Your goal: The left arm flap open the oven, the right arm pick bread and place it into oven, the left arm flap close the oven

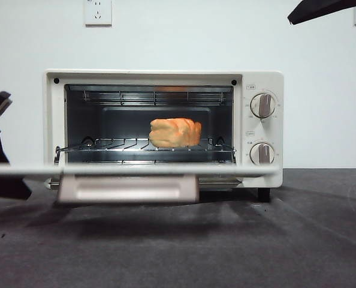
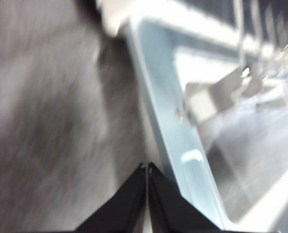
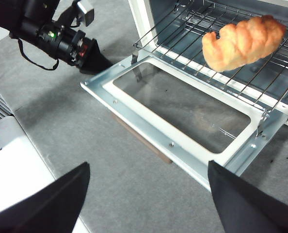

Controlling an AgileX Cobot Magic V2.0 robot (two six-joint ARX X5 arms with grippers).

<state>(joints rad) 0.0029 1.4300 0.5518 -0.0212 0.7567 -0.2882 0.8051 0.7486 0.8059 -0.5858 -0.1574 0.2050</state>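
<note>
The left arm's black two-jawed gripper (image 2: 146, 167) is being kept pressed together with nothing between the jaws, tips pretty much touching, and it's being held just beside the outer edge of the folded-down oven door (image 2: 183, 150), low over the dark grey table mat (image 2: 47, 126); that wrist view is badly blurred, so whether the tips are actually touching the door can't be told. In the right wrist view the same arm (image 3: 56, 39) is being seen at the door's left outer corner, near the free front edge. The right arm's black gripper (image 3: 146, 194) is being held wide apart, empty, hanging above the mat in front of the open door and well clear of it; in the front view only a dark tip (image 1: 322, 9) is being shown at the top corner. The cream-white boxy toaster oven (image 1: 262, 129) with two round knobs is being left fully open, its glass door lying flat and level and the beige bar handle (image 1: 128, 189) hanging below the front edge. The lumpy golden-orange braided loaf of bread (image 1: 175, 132) is being carried by the wire rack (image 1: 112, 144) inside the oven, sitting right of centre, nearer the knob side, not touching the walls.
</note>
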